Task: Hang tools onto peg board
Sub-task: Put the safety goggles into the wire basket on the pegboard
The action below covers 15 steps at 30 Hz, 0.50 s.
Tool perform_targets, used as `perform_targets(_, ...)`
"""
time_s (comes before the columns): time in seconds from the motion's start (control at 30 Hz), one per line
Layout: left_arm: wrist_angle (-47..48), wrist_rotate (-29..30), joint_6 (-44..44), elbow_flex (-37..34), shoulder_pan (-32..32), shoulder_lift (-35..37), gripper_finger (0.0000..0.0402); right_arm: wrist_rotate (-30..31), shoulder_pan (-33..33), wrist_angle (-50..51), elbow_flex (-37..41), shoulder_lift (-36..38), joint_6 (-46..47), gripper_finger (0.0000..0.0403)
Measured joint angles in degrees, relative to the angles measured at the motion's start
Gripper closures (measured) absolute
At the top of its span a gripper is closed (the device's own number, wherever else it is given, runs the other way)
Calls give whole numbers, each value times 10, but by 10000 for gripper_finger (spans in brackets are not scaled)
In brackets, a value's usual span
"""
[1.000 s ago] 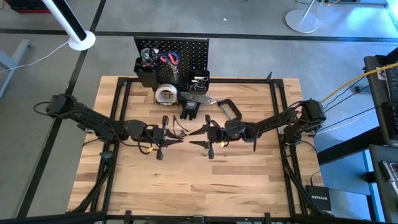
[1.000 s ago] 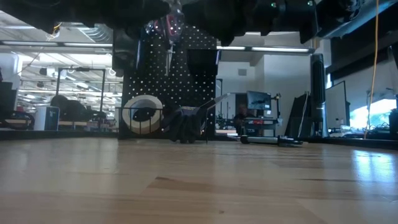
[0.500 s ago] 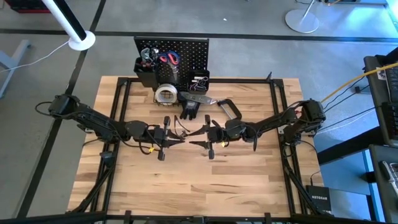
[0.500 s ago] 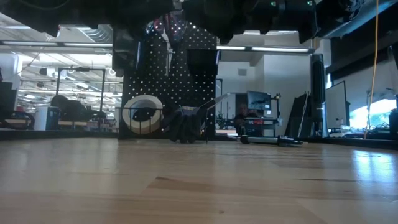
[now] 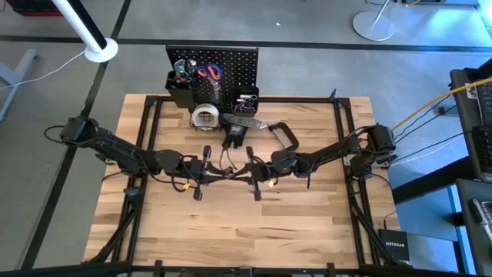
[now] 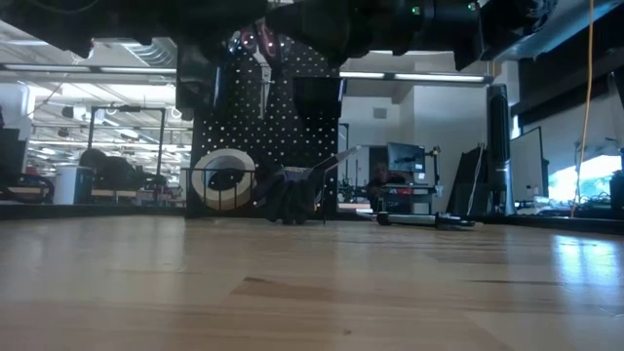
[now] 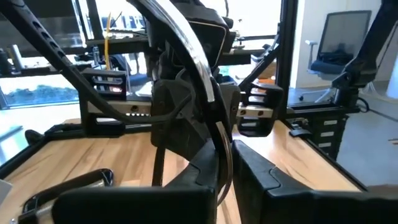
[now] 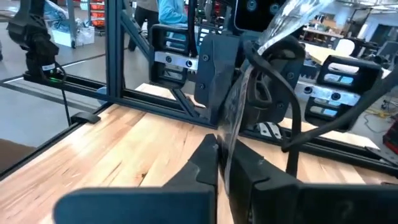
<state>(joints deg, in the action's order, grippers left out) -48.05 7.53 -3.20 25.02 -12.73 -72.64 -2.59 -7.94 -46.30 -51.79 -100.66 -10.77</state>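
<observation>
Right gripper (image 5: 247, 171) has shifted toward frame centre, now meeting left gripper (image 5: 217, 171); both clenched on thin clear curved strip (image 8: 239, 106): handover likely. Upright black perforated peg board (image 5: 231, 61) upper centre, pale tape roll (image 5: 205, 116), black C-clamp (image 5: 284, 136) at its foot, unhung

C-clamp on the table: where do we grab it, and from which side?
Probably by its long frame bar, coming straight down from above. The C-clamp lies flat on the table, just right of the gloves, and the open middle of the C leaves room to straddle that bar.
</observation>
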Motion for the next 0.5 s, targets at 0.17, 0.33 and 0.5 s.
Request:
perform_targets(0.17, 15, 10, 15, 0, 1, 3, 349, 7, -5, 4, 0, 1, 12, 388)
perform_targets(0.33, 140, 11, 50, 0, -3, 40, 281, 26, -11, 44, 0, 12, 11, 392)
perform_targets(0.5, 281, 25, 52, 0, -3, 116, 248, 58, -10, 132, 0, 39, -4, 395)
